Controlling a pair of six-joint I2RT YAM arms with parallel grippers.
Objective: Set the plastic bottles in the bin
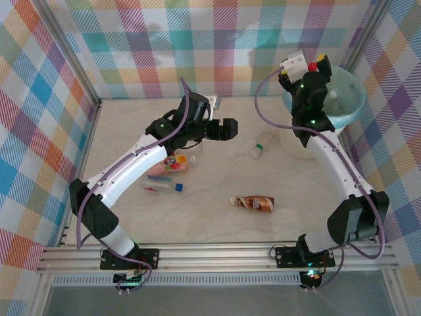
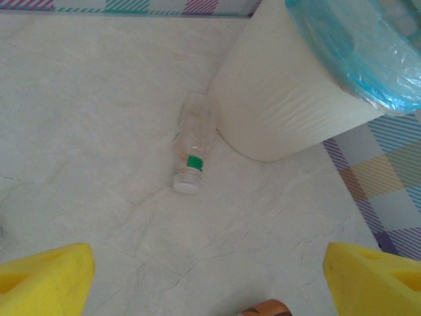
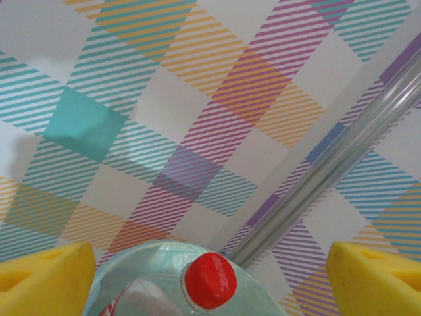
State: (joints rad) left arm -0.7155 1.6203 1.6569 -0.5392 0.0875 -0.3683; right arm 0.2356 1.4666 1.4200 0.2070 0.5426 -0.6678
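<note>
Right end effector [image 3: 209,255] stands wide open above the bin [image 1: 353,105], the red-capped bottle [image 3: 210,282] loose between its fingers, so lift away only once you see it drop inside the rim.

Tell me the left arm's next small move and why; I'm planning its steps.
Probably ease the left gripper forward and down toward the clear bottle with the green band. The gripper stands wide open with nothing between its fingers, and that bottle lies on its side on the table ahead, beside the bin, cap nearest the gripper.
</note>
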